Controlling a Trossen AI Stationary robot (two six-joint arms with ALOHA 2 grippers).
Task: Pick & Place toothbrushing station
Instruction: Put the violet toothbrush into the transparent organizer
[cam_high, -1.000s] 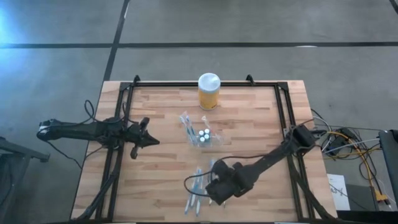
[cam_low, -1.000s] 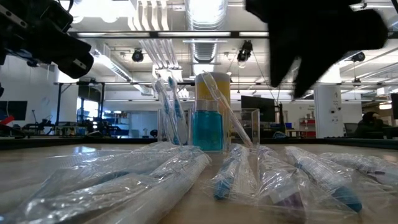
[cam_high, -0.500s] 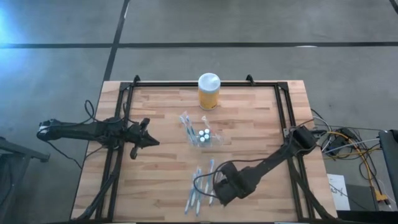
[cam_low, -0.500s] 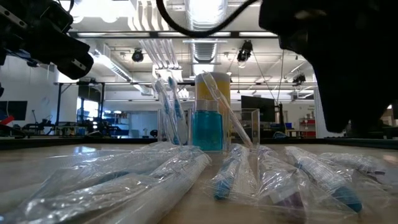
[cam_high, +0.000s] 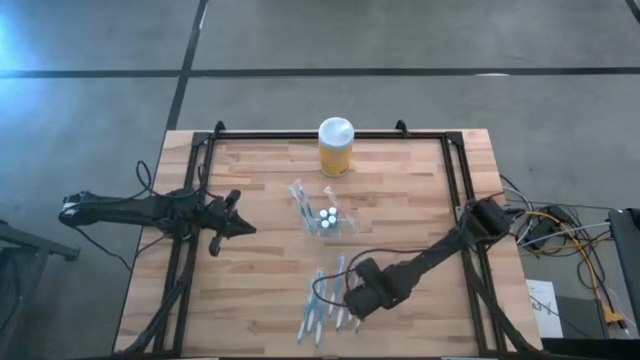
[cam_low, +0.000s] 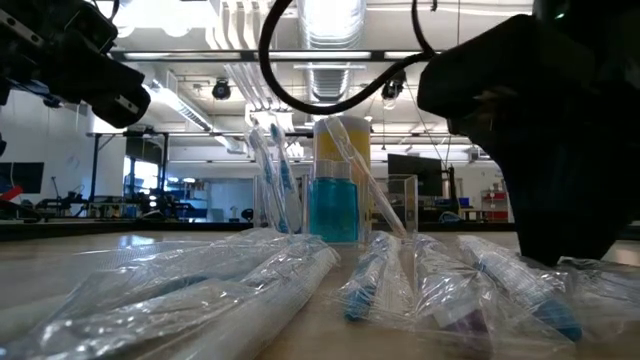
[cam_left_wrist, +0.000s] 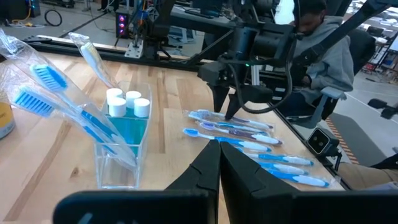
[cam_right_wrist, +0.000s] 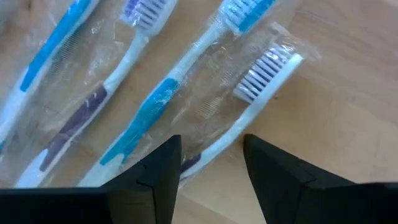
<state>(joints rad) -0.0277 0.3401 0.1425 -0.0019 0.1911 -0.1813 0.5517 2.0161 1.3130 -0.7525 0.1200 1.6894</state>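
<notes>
The right claw (cam_high: 349, 303) hangs low over the near part of the light wooden desk (cam_high: 400, 220), its two dark fingers (cam_right_wrist: 152, 171) spread wide and empty just above a row of plastic-wrapped toothbrushes with blue and purple handles (cam_high: 322, 300). Toward the middle of the desk stands the small see-through plastic toothbrushing station (cam_high: 325, 218), holding wrapped blue brushes and white-capped bottles. Beyond it, by the far edge, is a yellow jar with a white lid (cam_high: 335, 146). The left claw (cam_high: 243, 227) waits pinched shut at the left side.
</notes>
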